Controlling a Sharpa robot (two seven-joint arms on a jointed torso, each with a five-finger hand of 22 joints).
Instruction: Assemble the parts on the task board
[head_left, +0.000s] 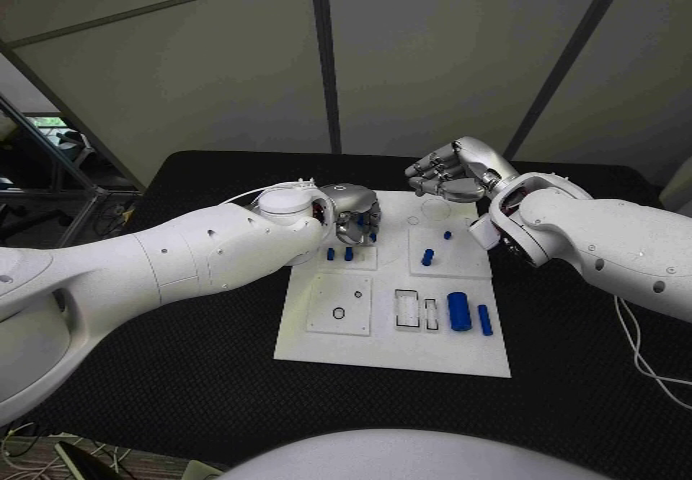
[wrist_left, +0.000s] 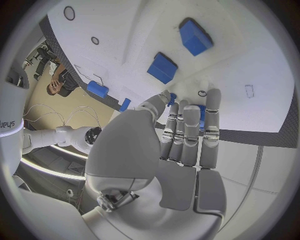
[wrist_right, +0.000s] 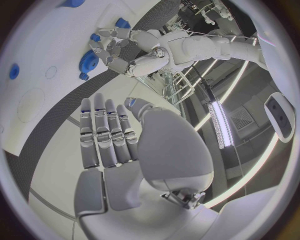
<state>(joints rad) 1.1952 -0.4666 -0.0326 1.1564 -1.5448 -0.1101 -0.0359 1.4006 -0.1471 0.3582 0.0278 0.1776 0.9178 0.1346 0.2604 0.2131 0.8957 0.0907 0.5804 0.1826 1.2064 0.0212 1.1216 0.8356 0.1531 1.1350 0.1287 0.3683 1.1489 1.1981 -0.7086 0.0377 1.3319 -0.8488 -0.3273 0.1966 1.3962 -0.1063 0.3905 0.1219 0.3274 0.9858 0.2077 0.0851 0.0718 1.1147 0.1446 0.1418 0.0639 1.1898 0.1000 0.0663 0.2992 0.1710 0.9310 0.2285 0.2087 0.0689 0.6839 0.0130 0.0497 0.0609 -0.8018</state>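
The white task board lies mid-table. My left hand hovers low over its far left part, fingers bent down towards the thumb, by a blue gear. Blue shows between the thumb and fingers; whether they pinch it is unclear. Two blue pegs stand just in front of that hand, seen close as blocks. My right hand hangs above the board's far edge, its fingers straight and holding nothing. A blue cylinder and a slim blue bar lie at the near right.
Two more blue pegs stand in the board's far right section. Open slots and a ring outline mark the near half. A pale cable trails on the black table at the right; metal framing stands at the left.
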